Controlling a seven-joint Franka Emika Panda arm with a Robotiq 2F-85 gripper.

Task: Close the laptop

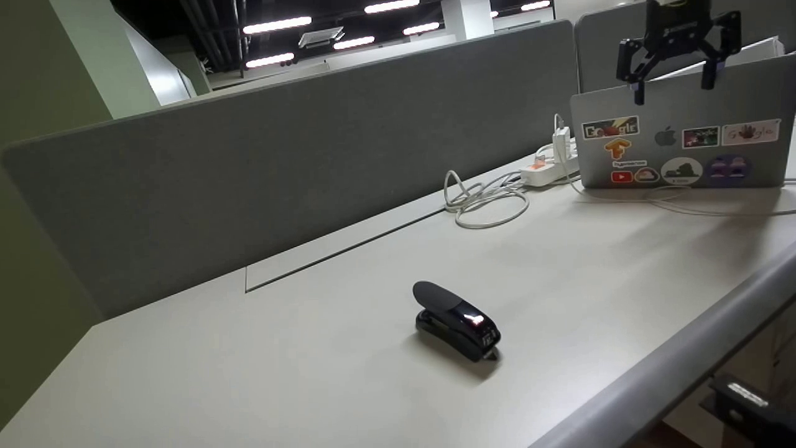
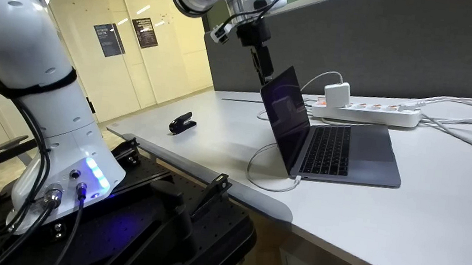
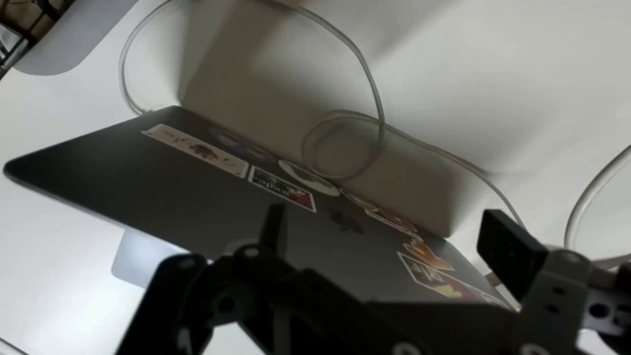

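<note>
The laptop stands open on the table, its lid raised steeply. In an exterior view the lid's grey outer face shows many colourful stickers. In an exterior view the dark screen leans back from the keyboard base. My gripper is open and empty, its two fingers spread at the lid's top edge. In an exterior view the fingertips are beside the lid's top edge, on the outer-face side. Contact cannot be told. In the wrist view the gripper's fingers straddle part of the stickered lid.
A small black stapler lies on the table, also seen in an exterior view. A white power strip with a charger and cables lies behind the laptop. A white cable runs along the laptop's hinge side. A grey partition borders the table.
</note>
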